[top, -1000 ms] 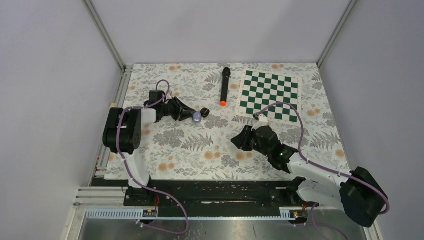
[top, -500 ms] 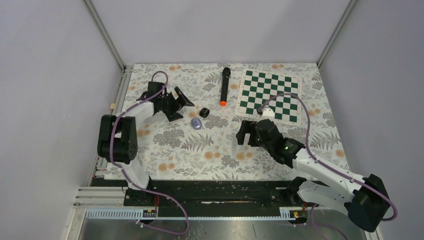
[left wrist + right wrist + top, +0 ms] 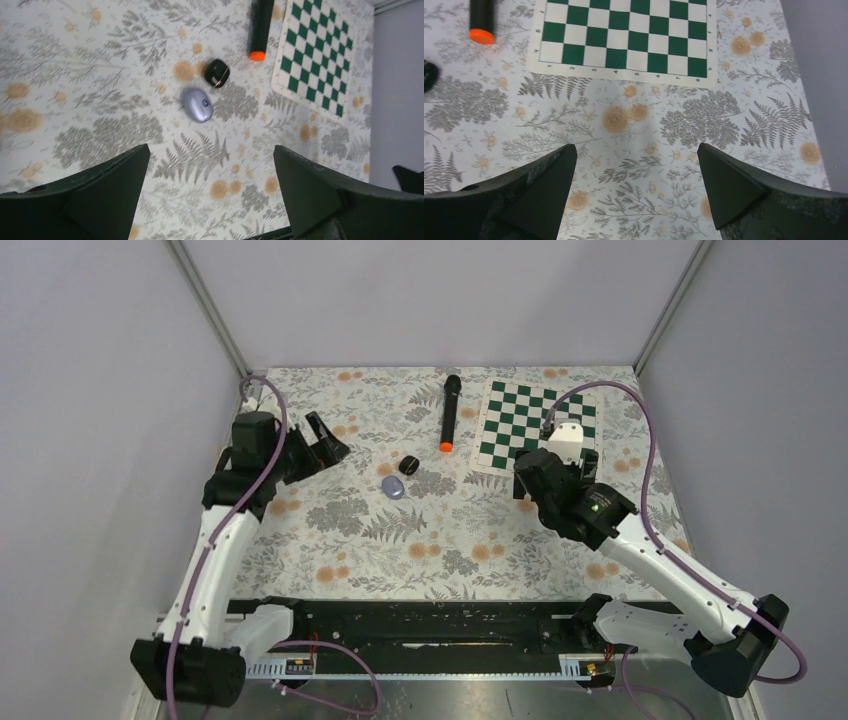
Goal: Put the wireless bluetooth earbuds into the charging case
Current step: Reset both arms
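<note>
A pale purple oval charging case (image 3: 393, 487) lies shut on the floral mat, also in the left wrist view (image 3: 198, 105). A black rounded case (image 3: 408, 464) sits just beyond it (image 3: 217, 73). The earbuds are hidden. My left gripper (image 3: 330, 440) hovers left of both cases, open and empty (image 3: 210, 150). My right gripper (image 3: 527, 485) hangs open and empty (image 3: 636, 147) by the near edge of the chessboard, well right of the cases.
A long black microphone (image 3: 449, 412) with an orange end lies at the back centre. A green and white chessboard (image 3: 540, 430) lies at the back right. Grey walls close in the mat on three sides.
Both grippers have opened. The left one let go of the purple case and drew back to the left. The right arm lifted and swung back right toward the chessboard.
</note>
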Controlling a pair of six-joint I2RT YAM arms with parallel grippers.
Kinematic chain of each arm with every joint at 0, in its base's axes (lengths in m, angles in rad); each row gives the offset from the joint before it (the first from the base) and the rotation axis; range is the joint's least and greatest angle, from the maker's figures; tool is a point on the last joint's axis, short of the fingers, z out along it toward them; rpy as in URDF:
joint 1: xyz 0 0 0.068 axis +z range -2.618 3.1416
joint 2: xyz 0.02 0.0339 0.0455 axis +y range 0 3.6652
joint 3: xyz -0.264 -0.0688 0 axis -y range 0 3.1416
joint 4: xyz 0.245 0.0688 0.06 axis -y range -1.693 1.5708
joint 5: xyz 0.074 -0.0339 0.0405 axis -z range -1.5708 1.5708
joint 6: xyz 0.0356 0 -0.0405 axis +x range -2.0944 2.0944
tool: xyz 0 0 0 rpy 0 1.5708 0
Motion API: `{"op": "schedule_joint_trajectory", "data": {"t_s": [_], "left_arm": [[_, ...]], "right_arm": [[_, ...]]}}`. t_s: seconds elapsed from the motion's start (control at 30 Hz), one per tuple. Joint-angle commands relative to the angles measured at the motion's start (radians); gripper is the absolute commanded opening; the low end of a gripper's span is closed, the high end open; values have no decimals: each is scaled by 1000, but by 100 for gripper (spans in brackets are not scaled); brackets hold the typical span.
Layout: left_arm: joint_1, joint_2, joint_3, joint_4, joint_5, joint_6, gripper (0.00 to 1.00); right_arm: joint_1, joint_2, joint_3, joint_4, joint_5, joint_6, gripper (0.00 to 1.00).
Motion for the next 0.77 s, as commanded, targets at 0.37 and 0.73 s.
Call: {"op": "schedule_joint_trajectory", "data": {"t_s": [0.37, 0.73], "left_arm": [[1, -322, -245, -99, -460, 83, 99], [1, -298, -265, -88, -421, 68, 99]], "right_arm": [[-1, -9, -102, 33, -155, 18, 99], [-1, -35, -147, 82, -209, 59, 99]]}}
